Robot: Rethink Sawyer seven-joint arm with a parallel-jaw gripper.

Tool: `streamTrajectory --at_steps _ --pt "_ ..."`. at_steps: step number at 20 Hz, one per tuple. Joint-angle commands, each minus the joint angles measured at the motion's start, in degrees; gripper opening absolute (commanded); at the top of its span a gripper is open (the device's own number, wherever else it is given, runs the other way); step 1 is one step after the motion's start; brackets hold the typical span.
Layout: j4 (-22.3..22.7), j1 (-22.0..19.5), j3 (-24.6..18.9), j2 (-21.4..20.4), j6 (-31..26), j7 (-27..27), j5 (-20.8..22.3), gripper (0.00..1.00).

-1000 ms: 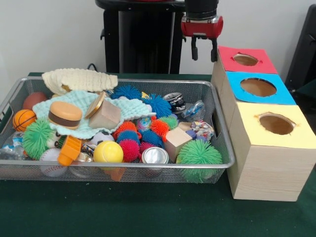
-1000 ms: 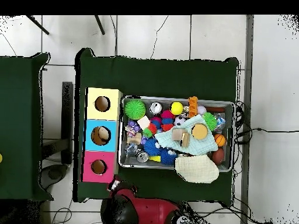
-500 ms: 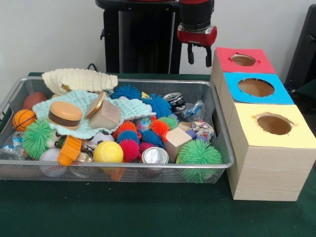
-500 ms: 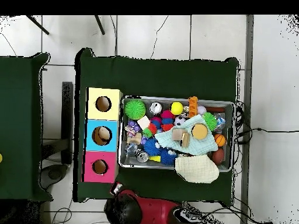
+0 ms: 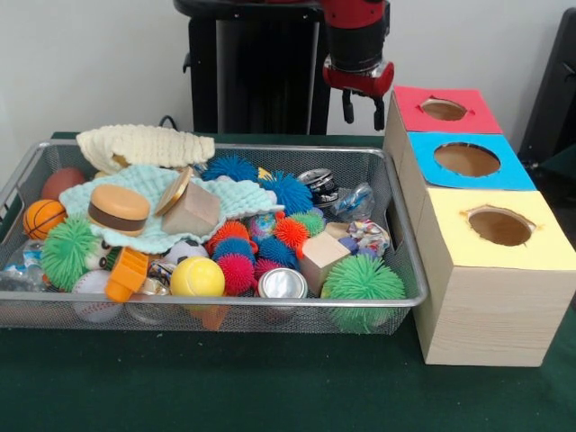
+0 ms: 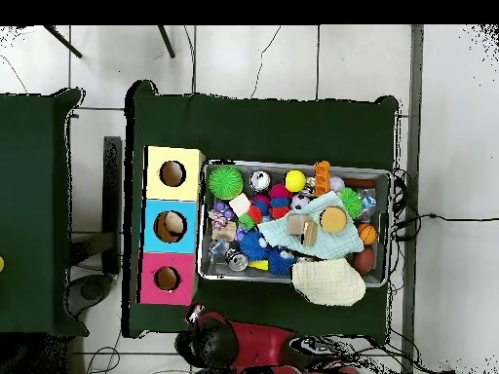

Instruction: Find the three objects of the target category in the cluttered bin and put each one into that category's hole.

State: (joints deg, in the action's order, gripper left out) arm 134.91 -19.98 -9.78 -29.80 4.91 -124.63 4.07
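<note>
The gripper [image 5: 359, 107] hangs empty behind the far right corner of the bin [image 5: 409, 270], its two short fingers parted with nothing between them, just left of the pink box [image 5: 468, 121]. The step in hand looks like the search for a next pick, and the target category cannot be told from the task line, so I judge only by what lies ready. One pale object already sits in the hole of the blue box [image 6: 187, 236] in the overhead view, which hints that this hole is the one in use (only a guess). To do the step well, the gripper should come down over something that stands free and proud of the heap: the wood block [image 5: 321, 258] near the right front, or the can [image 5: 282, 283] at the near rim, each with room beside it for the fingers. The spiky balls [image 5: 363, 278] crowd round both and may be pushed or caught along with the pick. Further left, the cloth [image 5: 229, 198] drapes over part of the heap and a second wood block [image 5: 193, 211] and a toy burger [image 5: 118, 208] rest on it; whatever lies beneath is hidden. The yellow box [image 5: 535, 256] stands nearest, touching the blue one.
</note>
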Motion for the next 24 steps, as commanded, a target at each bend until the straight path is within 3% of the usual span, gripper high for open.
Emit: streamTrajectory --at_steps 1,7,10,14,19,21,24 --pt "-12.8 -0.6 -2.7 2.6 -5.1 -6.0 -4.9 1.0" --pt "-8.5 2.7 0.2 -0.9 -5.3 -7.1 -4.3 1.0" --pt "-3.8 4.0 0.7 -3.3 -9.1 -6.8 -3.7 1.0" --pt "1.7 7.7 2.6 -4.1 -9.3 -9.5 -4.1 1.0" --pt "5.0 9.4 2.7 -2.4 -5.6 -11.7 -3.9 1.0" --pt "4.7 10.4 3.4 -1.5 -3.4 -11.7 -3.6 1.0" --pt "2.4 8.6 2.3 1.8 0.5 -11.5 -3.2 1.0"
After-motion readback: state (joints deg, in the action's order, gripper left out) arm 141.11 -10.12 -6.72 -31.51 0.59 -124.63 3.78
